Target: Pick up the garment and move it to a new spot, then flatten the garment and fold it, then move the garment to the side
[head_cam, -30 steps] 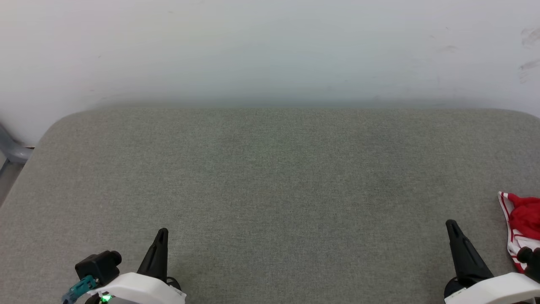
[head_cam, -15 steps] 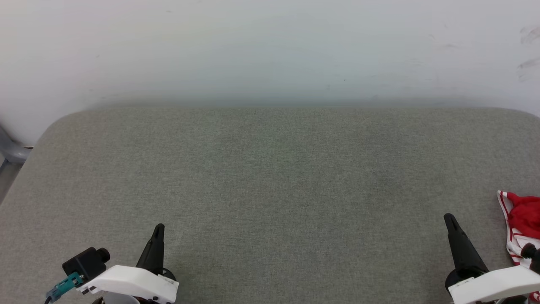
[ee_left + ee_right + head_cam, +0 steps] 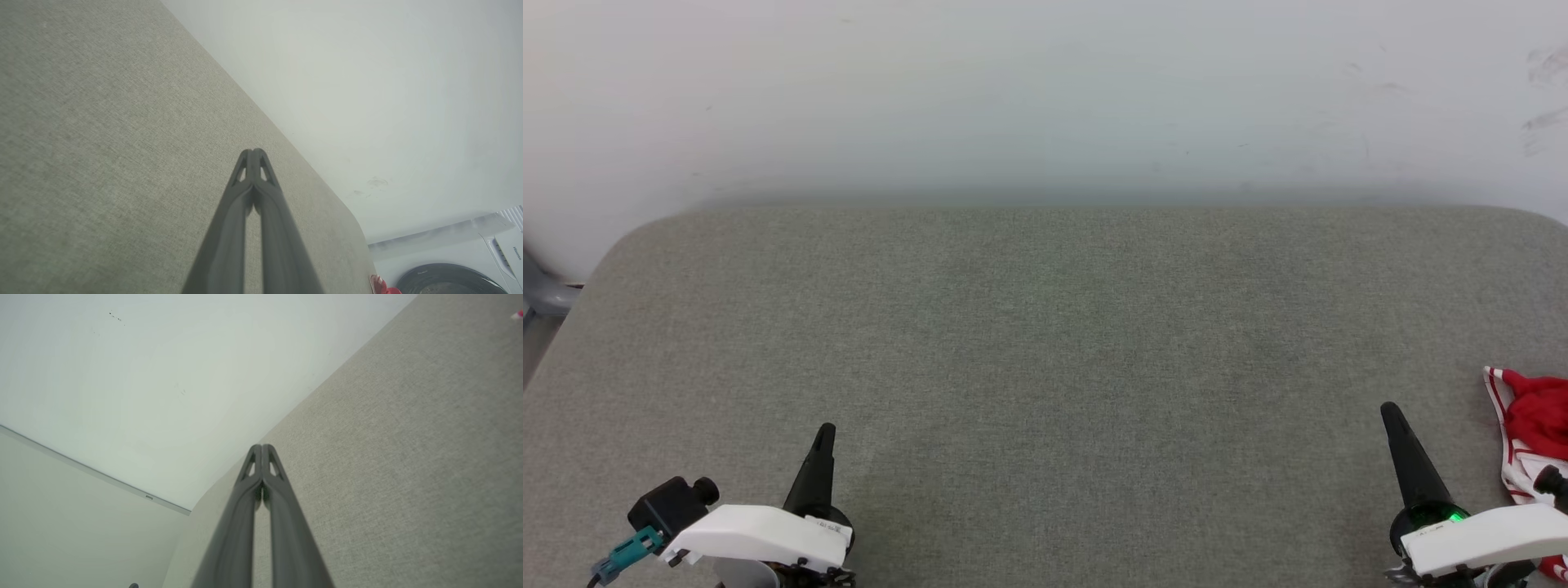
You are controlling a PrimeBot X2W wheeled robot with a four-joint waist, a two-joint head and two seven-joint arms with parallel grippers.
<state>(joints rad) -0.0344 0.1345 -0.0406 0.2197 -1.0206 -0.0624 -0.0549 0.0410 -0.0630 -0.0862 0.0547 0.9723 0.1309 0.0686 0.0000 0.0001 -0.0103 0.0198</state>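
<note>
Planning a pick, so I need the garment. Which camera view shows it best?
The head view: the garment lies bunched at the picture's right edge, red cloth and striped trim visible, though partly cropped. The left wrist view catches a red scrap at its bottom edge; the right wrist view, a tiny blurred speck.

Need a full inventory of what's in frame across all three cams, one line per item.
shirt: one, red with white and red-striped trim, crumpled at the table's right edge, cut off by the head view's edge
table: one, grey-green fabric top, rounded far corners, against the wall
wall: one, white with a few scuffs, behind the table
washing machine: one, white with a dark round door, beyond the table's right end in the left wrist view
tube: one, grey, curved, past the table's left end; cannot tell what it belongs to
left gripper: one, dark fingers, shut, empty, over the near left of the table
right gripper: one, dark fingers, shut, empty, near right, beside the shirt
</note>
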